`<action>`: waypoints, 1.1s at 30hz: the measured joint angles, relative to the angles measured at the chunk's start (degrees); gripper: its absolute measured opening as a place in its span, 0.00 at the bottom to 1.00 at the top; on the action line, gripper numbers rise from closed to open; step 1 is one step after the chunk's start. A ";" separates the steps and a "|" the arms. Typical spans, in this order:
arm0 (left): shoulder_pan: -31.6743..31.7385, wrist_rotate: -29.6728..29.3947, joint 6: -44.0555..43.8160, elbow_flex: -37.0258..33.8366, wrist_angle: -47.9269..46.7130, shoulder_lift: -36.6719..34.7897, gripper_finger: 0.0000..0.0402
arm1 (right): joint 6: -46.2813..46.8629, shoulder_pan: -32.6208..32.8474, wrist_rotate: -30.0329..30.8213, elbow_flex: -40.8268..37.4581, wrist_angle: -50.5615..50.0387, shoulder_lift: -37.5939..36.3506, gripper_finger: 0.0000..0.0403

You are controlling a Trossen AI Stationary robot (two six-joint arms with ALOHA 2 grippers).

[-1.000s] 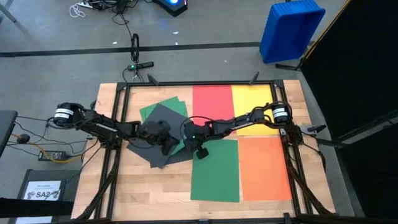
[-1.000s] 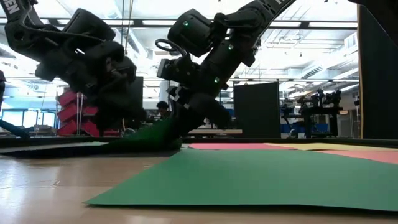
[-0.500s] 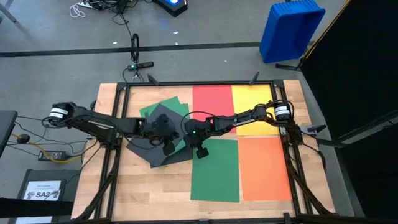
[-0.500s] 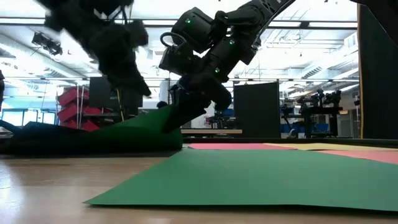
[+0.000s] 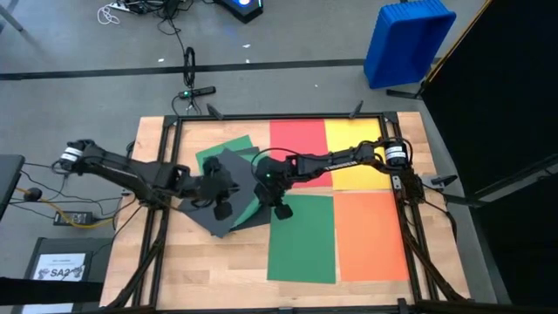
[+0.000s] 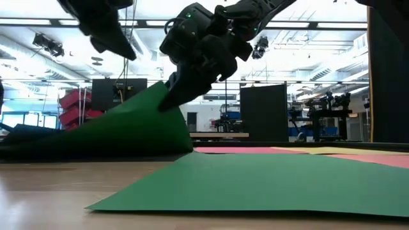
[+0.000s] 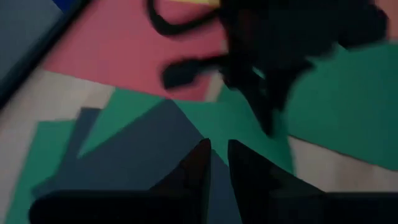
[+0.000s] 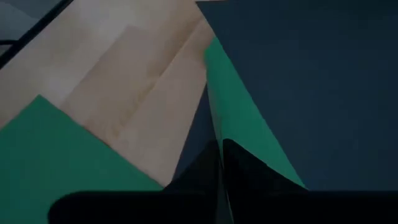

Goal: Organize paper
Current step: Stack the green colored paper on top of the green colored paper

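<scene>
- Wooden table (image 5: 227, 262) with a dark metal frame; grey floor round it, a blue bin (image 5: 407, 39) on the floor beyond the far right corner, a small white printed sheet (image 5: 65, 266) on the floor at near left.
- Paper laid flat on the right half of the table: red sheet (image 5: 297, 137) at far middle, yellow sheet (image 5: 353, 139) just right of it, orange sheet (image 5: 370, 235) nearer, large green sheet (image 5: 302, 240) left of the orange.
- Left of centre, a loose pile: dark grey sheet (image 5: 202, 214) lying askew over another green sheet (image 5: 228, 146).
- Right tool (image 5: 261, 185) reaches in from the right, over the pile's right edge. Clenched on the edge of the pile's green sheet; low view shows that sheet (image 6: 128, 124) lifted in a slope off the table, its left end still down.
- Right wrist view: green edge (image 8: 239, 134) running in between the closed fingers, dark grey paper beside it.
- Left tool (image 5: 220, 187) over the dark grey sheet, close to the right tool. Fingers (image 7: 196, 165) nearly together; cannot tell whether they pinch paper.
</scene>
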 joint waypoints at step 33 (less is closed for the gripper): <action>-21.37 -9.85 -26.29 -7.15 11.77 13.41 0.53 | 0.71 -0.61 -0.62 0.54 -1.74 0.02 0.00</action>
